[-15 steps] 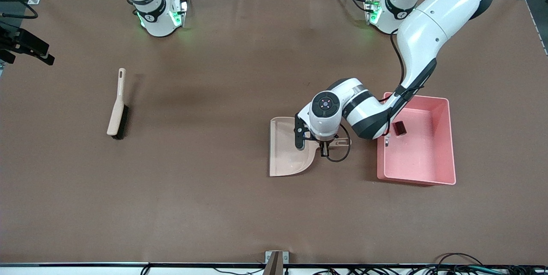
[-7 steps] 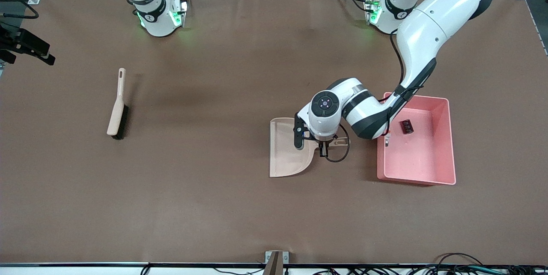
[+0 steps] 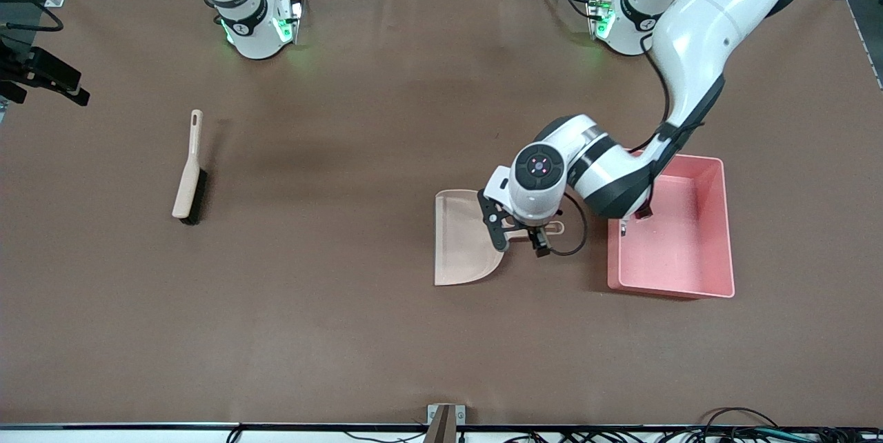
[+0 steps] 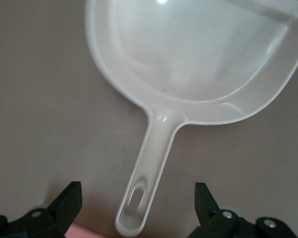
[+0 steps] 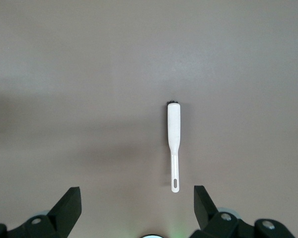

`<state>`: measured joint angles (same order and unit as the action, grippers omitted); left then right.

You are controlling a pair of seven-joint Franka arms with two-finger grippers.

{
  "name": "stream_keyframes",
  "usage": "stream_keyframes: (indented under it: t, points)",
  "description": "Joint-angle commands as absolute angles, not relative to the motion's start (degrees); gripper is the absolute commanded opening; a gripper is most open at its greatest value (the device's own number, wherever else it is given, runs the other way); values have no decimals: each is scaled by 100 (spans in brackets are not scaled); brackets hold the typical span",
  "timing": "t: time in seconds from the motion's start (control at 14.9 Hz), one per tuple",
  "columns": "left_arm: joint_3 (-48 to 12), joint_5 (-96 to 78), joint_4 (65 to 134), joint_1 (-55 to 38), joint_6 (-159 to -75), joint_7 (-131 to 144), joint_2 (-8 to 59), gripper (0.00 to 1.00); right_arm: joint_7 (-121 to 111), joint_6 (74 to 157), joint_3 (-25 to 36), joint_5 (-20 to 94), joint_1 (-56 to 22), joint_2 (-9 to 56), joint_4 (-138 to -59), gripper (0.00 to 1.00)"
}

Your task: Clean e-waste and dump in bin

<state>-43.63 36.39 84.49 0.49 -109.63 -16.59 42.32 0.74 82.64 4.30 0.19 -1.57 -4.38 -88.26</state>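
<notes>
Left gripper (image 3: 522,239) hangs low over the dustpan (image 3: 463,239) handle, fingers (image 4: 67,204) spread wide on either side of it, not touching; handle (image 4: 148,173) lies free on the counter (image 3: 359,332) in the left wrist view. Dustpan flat on the counter, scoop empty, just beside the pink bin (image 3: 717,236), on the side toward the right arm's end. Bin sits at the left arm's end of the counter. No e-waste shows clearly inside the bin, partly hidden by the left arm; cannot tell where it is. Right gripper (image 5: 136,210) waits high over the brush (image 3: 188,177), fingers wide, holding nothing. Brush lies flat toward the right arm's end, well apart from dustpan and bin.
</notes>
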Motion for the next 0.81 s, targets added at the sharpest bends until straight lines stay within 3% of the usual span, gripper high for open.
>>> stream_keyframes:
  t: [0.0,0.74]
  points:
    - [-4316,3323,8613,140,-10662,-549,3324,100,167,8253,439,-35,-193,-448,-8789,100]
    - [-4342,1802,8402,1985,-9941,-132,1978,100,176,8253,439,-44,-193,-431,-8789,100]
